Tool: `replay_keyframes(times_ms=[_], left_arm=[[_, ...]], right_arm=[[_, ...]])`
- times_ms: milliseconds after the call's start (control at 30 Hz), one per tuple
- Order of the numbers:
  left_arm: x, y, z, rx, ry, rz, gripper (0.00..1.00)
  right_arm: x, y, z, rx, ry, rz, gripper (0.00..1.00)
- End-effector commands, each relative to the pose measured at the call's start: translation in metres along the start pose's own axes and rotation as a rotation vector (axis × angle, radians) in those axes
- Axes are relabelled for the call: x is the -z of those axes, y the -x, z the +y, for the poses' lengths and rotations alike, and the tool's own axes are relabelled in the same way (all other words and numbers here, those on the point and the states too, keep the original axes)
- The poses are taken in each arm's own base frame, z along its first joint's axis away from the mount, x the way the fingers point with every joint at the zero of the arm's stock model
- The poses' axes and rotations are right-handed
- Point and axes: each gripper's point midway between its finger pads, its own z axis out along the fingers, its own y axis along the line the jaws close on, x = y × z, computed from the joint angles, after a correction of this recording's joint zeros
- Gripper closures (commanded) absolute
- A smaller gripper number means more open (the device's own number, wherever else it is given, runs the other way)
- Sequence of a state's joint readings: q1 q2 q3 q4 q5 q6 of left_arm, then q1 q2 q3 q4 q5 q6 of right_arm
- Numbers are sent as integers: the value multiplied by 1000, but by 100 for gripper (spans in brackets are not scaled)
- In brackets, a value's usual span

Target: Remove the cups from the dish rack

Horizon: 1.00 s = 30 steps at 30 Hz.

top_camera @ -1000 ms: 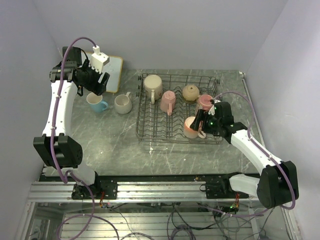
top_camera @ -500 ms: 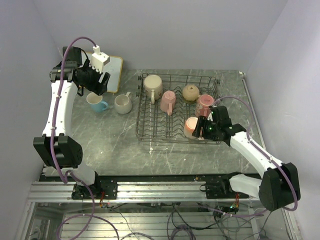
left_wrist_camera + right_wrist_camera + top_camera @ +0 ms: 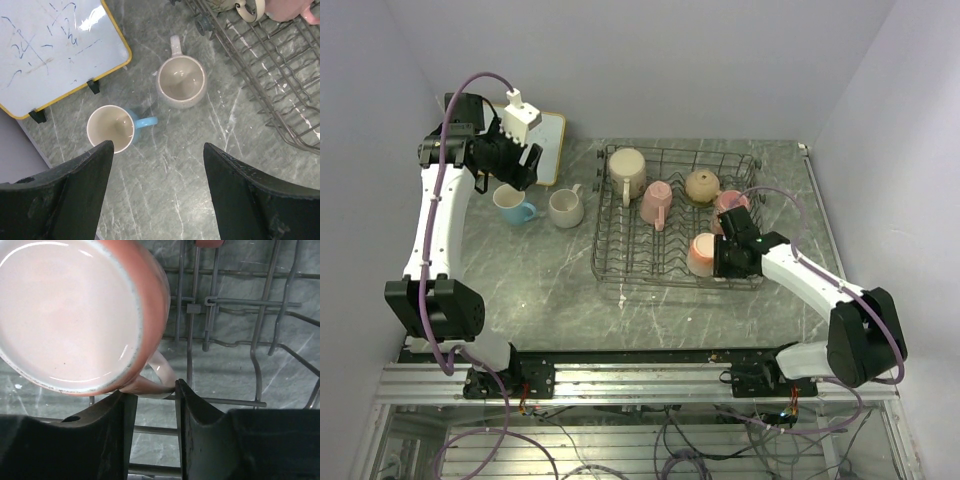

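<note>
The dish rack [image 3: 620,262] stands right of centre and holds several cups: a cream one [image 3: 626,172], a pale pink one [image 3: 656,203], a tan one [image 3: 701,185], a dark pink-red one [image 3: 731,205] and a pale pink one [image 3: 702,252] at the front. My right gripper [image 3: 156,390] is closing on the handle [image 3: 161,374] of that front pale pink cup [image 3: 70,315]. A light blue cup [image 3: 111,129] and a beige cup [image 3: 181,82] stand upright on the table, left of the rack. My left gripper [image 3: 157,150] hangs open above them, holding nothing.
A yellow-framed whiteboard [image 3: 55,45] leans at the back left, just behind the two cups on the table. The rack's wire side [image 3: 270,75] runs close to the beige cup. Walls close in the table on the left, back and right.
My right gripper has moved in toward the front pale pink cup and its jaws are closing onto the handle. The left arm has hardly moved.
</note>
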<state>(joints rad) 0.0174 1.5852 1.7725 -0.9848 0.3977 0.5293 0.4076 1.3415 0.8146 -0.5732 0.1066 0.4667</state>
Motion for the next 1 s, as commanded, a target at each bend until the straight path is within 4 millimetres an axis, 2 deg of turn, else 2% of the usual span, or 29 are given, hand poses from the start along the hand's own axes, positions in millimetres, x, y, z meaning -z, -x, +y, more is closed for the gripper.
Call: replay_keyframes(times_ms=[0,133,367,433,667,733,967], left_arm=[[10,9,-18,-13,-37,-41,17],[10,2,-22,-18,-46,-27,17],[10,-11,-33,-28,-71,-14,17],[8,-11,-47,-60,-106,-18,16],[5,-26,-73,-124,-161,-32,16],[4,-28,-81,-142,-170,-49,16],[0,-41,-109,-205,-209,-113,16]], right_arm=[[-4,21,10,13,-10,-59,70],[0,31,13,23,-22,-89,78],[13,51,23,31,16,-167,100],[16,55,24,35,16,-182,100],[42,78,33,37,26,-282,100],[52,81,45,60,43,-309,100],[82,101,67,53,104,-379,100]])
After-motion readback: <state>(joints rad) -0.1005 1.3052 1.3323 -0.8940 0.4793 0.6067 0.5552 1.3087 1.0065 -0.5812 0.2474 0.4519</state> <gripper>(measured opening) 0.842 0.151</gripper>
